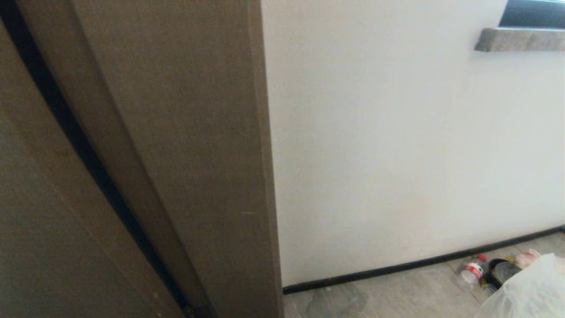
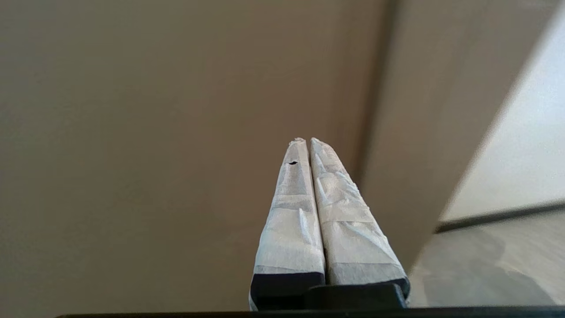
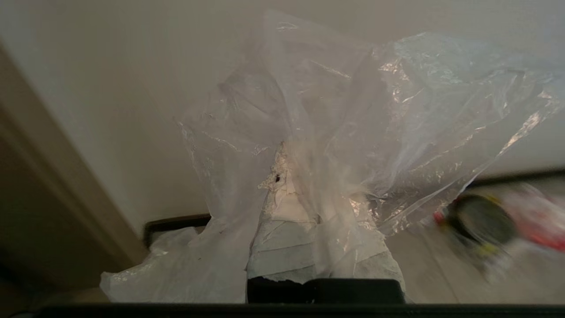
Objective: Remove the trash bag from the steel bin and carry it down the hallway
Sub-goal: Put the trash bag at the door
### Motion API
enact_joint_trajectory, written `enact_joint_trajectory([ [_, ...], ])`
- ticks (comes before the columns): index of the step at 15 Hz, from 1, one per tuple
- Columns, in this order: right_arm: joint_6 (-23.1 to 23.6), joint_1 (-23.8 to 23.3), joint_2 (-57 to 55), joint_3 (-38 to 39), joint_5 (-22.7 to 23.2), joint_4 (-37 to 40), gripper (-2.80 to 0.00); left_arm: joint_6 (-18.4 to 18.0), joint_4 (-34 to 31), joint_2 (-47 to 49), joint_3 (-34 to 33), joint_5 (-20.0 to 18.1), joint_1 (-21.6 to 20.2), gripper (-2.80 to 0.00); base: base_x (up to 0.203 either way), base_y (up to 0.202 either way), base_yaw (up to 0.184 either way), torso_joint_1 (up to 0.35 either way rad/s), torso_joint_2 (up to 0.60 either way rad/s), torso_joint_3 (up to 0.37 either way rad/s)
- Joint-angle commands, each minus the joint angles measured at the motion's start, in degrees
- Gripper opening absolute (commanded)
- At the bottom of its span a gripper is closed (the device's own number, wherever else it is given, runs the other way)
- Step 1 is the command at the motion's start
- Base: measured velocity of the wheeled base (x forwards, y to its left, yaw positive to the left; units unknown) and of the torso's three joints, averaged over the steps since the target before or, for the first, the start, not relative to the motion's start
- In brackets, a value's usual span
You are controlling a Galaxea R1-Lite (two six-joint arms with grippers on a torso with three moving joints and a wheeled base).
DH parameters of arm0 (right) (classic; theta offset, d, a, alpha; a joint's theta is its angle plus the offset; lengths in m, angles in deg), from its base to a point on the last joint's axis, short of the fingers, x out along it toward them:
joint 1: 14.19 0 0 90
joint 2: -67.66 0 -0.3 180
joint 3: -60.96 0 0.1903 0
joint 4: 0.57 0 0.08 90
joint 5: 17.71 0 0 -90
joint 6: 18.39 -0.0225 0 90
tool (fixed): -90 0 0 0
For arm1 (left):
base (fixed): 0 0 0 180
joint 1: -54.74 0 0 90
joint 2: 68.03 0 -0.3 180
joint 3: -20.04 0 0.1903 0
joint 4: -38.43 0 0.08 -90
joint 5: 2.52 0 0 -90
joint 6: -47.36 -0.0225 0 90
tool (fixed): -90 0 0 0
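The trash bag, thin clear crinkled plastic, is bunched between the taped fingers of my right gripper, which is shut on it. Its folds spread above and to both sides of the fingers. In the head view only a corner of the trash bag shows at the bottom right, and neither arm is seen there. My left gripper is shut and holds nothing, pointing at a brown door. The steel bin is out of view. The hallway floor of pale grey tiles runs along a white wall.
A brown door and frame fill the left of the head view, close by. A dark baseboard lines the white wall. A red-capped bottle and a dark round thing sit by the bag; whether they are inside it I cannot tell.
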Motion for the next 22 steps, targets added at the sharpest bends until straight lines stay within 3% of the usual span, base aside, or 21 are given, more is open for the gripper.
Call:
enact_joint_trajectory([
  [1,-0.02,0.00,0.02,0.00,0.00,0.00,-2.80,0.04,0.01,0.05,0.00,0.01,0.00,-2.80,0.000,-0.019,0.163,-0.001,0.00,0.001],
  [7,-0.10,0.00,0.02,0.00,0.09,0.00,-2.80,0.02,0.01,0.05,0.00,0.01,0.00,-2.80,0.002,-0.005,0.130,0.001,0.00,0.001],
  [22,-0.37,0.00,0.02,0.00,-0.09,0.18,-2.80,-0.07,0.01,0.05,0.00,0.01,0.00,-2.80,0.000,0.000,0.000,0.000,0.00,0.000],
])
